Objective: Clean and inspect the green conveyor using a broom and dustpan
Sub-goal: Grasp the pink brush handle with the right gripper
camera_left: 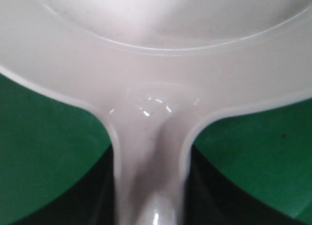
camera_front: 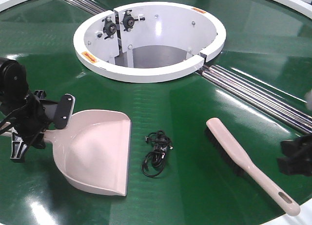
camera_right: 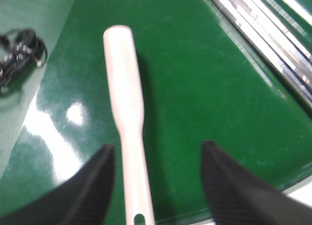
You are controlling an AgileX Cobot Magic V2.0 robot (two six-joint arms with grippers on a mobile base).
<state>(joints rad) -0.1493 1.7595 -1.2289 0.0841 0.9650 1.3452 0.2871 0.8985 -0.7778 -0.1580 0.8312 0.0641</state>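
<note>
Glossy dark-green circular belt of the green conveyor (camera_front: 195, 108), shiny with glare. Nearest on the right, a long pale pink-beige plastic broom (camera_front: 248, 161) with black bristles lies flat on the belt. The right gripper (camera_right: 157, 149) is still well above and to the right of its handle, fingers apart, not touching. On the left, a pale pink-beige scoop-shaped plastic dustpan (camera_front: 97, 152) sits flat, with the left gripper (camera_front: 53, 115) seemingly clamped on its handle. A small black coiled cable (camera_front: 156, 153) lies between them, unswept. Behind are the white ring housing (camera_front: 146, 73) and silver rollers (camera_front: 258, 95). Looks like the start: sweeping and inspection all remain.
</note>
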